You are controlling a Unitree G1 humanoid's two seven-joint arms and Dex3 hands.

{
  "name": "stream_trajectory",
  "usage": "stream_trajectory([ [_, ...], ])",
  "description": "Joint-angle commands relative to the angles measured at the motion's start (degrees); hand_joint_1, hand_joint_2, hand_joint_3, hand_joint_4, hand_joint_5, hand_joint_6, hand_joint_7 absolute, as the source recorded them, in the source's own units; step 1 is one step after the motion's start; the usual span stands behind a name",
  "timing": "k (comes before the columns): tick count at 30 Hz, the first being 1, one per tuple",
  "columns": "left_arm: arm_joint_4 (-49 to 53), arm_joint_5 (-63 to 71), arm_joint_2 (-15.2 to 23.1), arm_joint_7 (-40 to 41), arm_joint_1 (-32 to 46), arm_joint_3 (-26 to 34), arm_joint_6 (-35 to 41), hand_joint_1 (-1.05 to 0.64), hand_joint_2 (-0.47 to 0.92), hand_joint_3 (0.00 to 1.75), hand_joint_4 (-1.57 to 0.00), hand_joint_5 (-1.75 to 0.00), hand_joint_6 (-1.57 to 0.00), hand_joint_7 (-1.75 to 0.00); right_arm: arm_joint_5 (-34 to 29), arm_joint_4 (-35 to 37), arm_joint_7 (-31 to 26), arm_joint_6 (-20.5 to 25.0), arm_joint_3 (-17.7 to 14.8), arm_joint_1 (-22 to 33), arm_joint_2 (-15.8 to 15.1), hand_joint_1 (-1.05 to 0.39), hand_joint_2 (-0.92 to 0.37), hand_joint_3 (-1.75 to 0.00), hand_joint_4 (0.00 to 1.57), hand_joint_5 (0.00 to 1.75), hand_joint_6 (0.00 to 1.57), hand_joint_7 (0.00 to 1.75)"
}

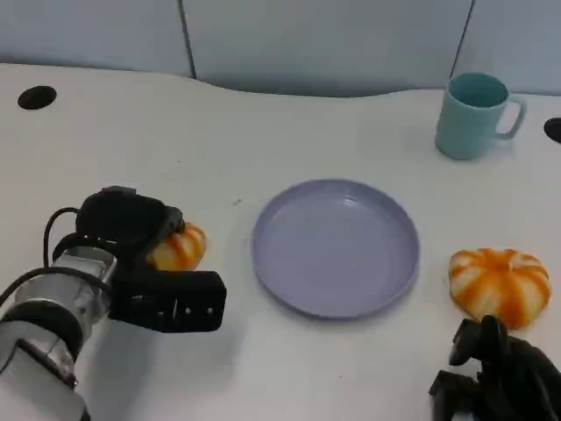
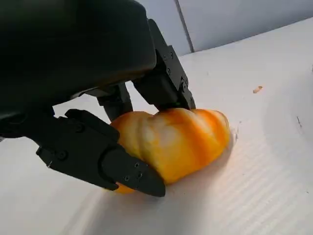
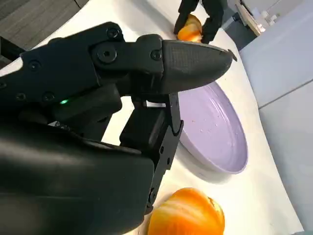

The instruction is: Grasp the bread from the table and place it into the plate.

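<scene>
A small orange-and-white bread (image 1: pixel 180 248) lies on the white table just left of the lilac plate (image 1: pixel 337 250). My left hand (image 1: pixel 123 224) covers it from the left. In the left wrist view the fingers (image 2: pixel 164 78) press on the far side of the bread (image 2: pixel 181 139) and the thumb (image 2: pixel 107 161) lies against its near side, so the hand grips it while it rests on the table. A second, larger bread (image 1: pixel 500 285) sits right of the plate. My right hand (image 1: pixel 495 373) lies just in front of it, fingers apart and holding nothing.
A teal mug (image 1: pixel 473 114) stands at the back right. Two dark round holes (image 1: pixel 37 96) (image 1: pixel 554 130) mark the table's far corners. In the right wrist view the plate (image 3: pixel 215 132) lies between the larger bread (image 3: pixel 188 215) and the small bread (image 3: pixel 190 29).
</scene>
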Motion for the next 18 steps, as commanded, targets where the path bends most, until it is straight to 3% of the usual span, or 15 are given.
stream_trajectory([
  [1,0.1,0.8,2.4,6.4,-0.2,-0.6,-2.6,-0.24,0.92,0.24,-0.73,-1.75,-0.56,-1.62,0.2,4.0,-0.1,-0.5,-0.5,-1.4,0.3,-0.45,-0.92,-0.46,1.29,1.28,1.13,1.25],
  [3,0.2,0.7,2.6,7.0,-0.7,-0.7,-3.0,-0.23,0.92,0.28,-0.73,-1.75,-0.49,-1.72,0.1,4.8,-0.2,-0.8,-0.6,-2.0,0.4,-0.45,-0.92,-0.46,1.30,1.27,1.14,1.26],
  [8,0.0,-1.5,2.9,6.9,-2.3,1.4,-3.9,-0.26,0.92,0.36,-0.74,-1.75,-0.48,-1.75,-0.1,6.4,-0.5,-0.7,-0.8,-3.7,0.3,-0.46,-0.92,-0.46,1.30,1.26,1.14,1.26],
  [18,-0.6,-5.8,2.5,9.4,-3.6,6.7,-7.4,-0.17,0.88,0.30,-0.77,-1.75,-0.59,-1.75,-0.8,8.5,0.2,-1.6,-0.6,-5.1,-0.3,-0.46,-0.92,-0.46,1.29,1.27,1.17,1.24],
])
